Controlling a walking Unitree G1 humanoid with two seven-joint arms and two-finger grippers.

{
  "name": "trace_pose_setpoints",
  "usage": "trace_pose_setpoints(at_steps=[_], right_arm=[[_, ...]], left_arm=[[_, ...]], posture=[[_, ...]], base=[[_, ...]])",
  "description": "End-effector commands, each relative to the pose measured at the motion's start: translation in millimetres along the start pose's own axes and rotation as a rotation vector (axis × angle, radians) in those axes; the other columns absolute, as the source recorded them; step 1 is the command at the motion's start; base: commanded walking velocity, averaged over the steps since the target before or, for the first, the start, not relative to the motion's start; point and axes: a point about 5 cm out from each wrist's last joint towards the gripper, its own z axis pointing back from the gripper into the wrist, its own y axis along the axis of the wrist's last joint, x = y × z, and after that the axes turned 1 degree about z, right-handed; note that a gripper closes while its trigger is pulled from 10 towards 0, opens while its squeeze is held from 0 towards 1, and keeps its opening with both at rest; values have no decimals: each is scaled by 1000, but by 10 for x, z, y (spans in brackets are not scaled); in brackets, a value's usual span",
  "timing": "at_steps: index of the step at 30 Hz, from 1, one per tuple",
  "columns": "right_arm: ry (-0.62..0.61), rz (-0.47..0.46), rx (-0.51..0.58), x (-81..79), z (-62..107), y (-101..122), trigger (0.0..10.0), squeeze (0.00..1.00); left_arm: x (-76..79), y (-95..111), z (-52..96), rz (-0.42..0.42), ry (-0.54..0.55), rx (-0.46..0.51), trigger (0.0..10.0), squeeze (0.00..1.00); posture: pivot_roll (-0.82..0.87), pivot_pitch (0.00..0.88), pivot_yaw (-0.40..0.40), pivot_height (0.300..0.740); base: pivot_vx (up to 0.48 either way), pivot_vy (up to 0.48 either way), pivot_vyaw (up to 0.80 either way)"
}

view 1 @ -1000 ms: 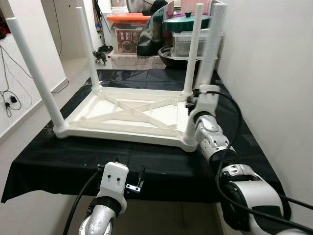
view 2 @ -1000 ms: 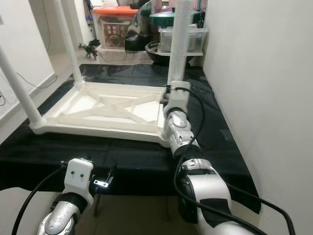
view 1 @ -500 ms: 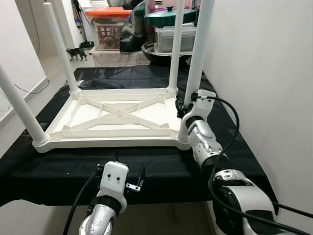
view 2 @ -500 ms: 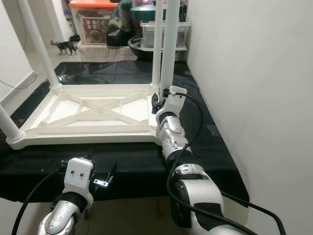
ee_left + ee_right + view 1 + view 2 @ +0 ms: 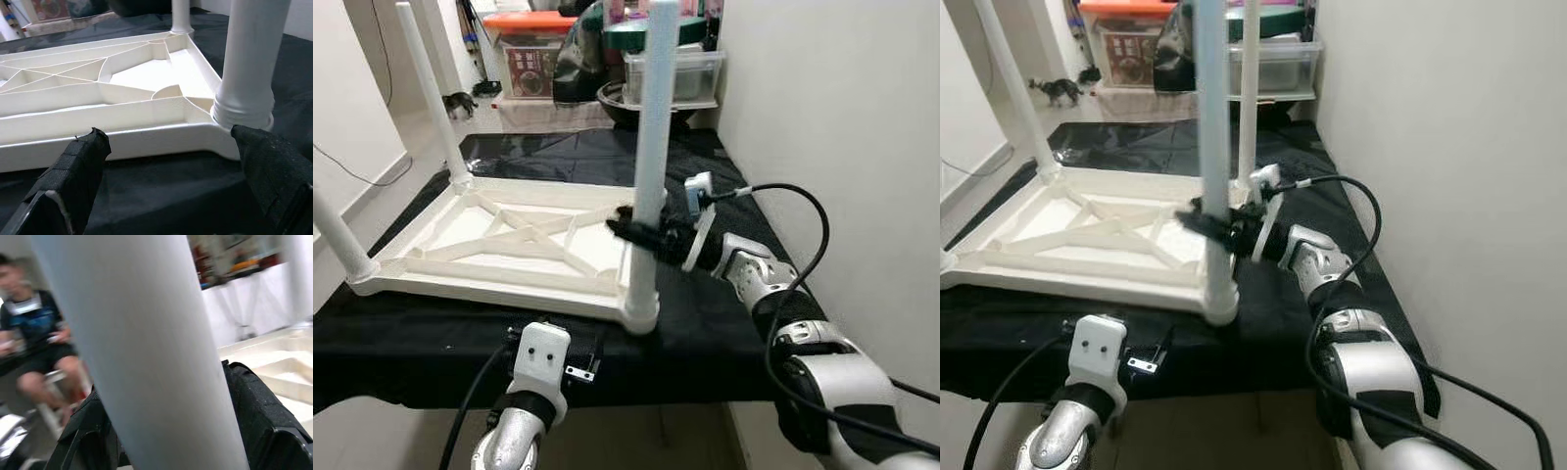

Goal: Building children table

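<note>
A table draped in black cloth (image 5: 431, 323) runs away from the robot along a white wall (image 5: 832, 117) that stands close on the right hand's outer side, leaving that arm little room there. Beyond the left hand, open floor (image 5: 401, 147) lies past the cloth's left edge.

On the cloth lies the white plastic children's table (image 5: 509, 245), upside down, its ribbed underside facing up and its legs pointing at the ceiling. Its near long edge sits just short of the cloth's front edge, directly ahead of the left hand.

The near right white tubular leg (image 5: 649, 147) rises from the corner socket closest to the robot. The right hand (image 5: 641, 235) reaches in from the wall side and its two black fingers (image 5: 259, 416) are clamped round this leg partway up, one on each side (the wrist view shows the tube pressed between them). A seated person, blurred, appears behind the leg in that view.

The left hand (image 5: 166, 161) hovers low at the cloth's front edge, its fingers (image 5: 73, 171) spread wide and gripping nothing; the upturned table's near rim and the held leg's socket sit just ahead, between the fingertips.

Past the far end stand an orange-lidded storage box (image 5: 533, 54) and clear plastic bins (image 5: 690, 73).
</note>
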Motion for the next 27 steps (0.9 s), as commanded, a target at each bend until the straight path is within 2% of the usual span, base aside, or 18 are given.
trace_pose_setpoints(at_steps=[1,3,4,8,11,14,15,16,17,18,19,20,21,22,23,24,25,27], right_arm=[[140,28,-89,-99,-166,-27,10000,0],[175,33,-117,-121,-189,-54,10000,0],[174,37,-140,-127,-227,-93,0,0],[68,64,-143,-86,-308,-133,0,0],[39,88,-133,-75,-320,-135,0,0],[-176,137,-91,33,-312,-116,0,0],[-176,137,-91,33,-312,-116,0,0],[-365,151,-77,132,-273,-97,0,0],[-490,159,-69,194,-238,-84,0,0],[-490,159,-69,194,-238,-84,0,0],[-664,170,-79,275,-160,-95,0,0],[-905,165,-68,374,-8,-102,0,0],[-1082,157,-60,432,130,-119,0,0],[-1082,157,-60,432,130,-119,0,0],[-1273,161,-48,472,286,-139,0,0],[-1273,161,-48,472,286,-139,0,0],[-1398,160,-38,485,391,-163,0,0],[-1398,160,-38,485,391,-163,0,0]], left_arm=[[-24,-28,12,-3,16,-11,10000,0],[-28,-28,13,-3,17,-11,10000,0],[-29,-27,12,-4,16,-11,10000,0],[-30,-22,11,-5,15,-10,10000,0],[-31,-21,10,-5,16,-10,10000,0],[-35,-21,10,-6,15,-10,10000,0],[-35,-21,10,-6,15,-10,10000,0],[-37,-25,11,-7,15,-11,10000,0],[-38,-27,12,-8,14,-12,10000,0],[-38,-27,12,-8,14,-12,10000,0],[-35,-30,10,-7,13,-13,10000,0],[-30,-30,9,-5,10,-13,10000,0],[-25,-29,7,-5,8,-13,10000,0],[-25,-29,7,-5,8,-13,10000,0],[-20,-30,3,-4,5,-13,10000,0],[-20,-30,3,-4,5,-13,10000,0],[-15,-31,0,-3,3,-13,10000,0],[-15,-31,0,-3,3,-13,10000,0]], posture=[[-4,0,-11,734],[-4,0,-11,734],[-4,0,-11,734],[-4,0,-11,734],[-4,0,-11,734],[-4,0,-4,734],[-4,0,-4,734],[-11,0,1,734],[-11,0,1,734],[-11,0,1,734],[-11,0,1,734],[-15,0,8,734],[-15,0,8,734],[-15,0,8,734],[-20,0,11,734],[-20,0,11,734],[-20,0,11,734],[-20,0,11,734]], base=[[0,0,0],[0,0,0],[0,0,0],[0,0,0],[0,0,0],[0,0,0],[0,0,0],[0,0,0],[0,0,0],[0,0,0],[0,0,0],[0,0,0],[0,0,0],[0,0,0],[0,0,0],[0,0,0],[0,0,0],[0,0,0]])
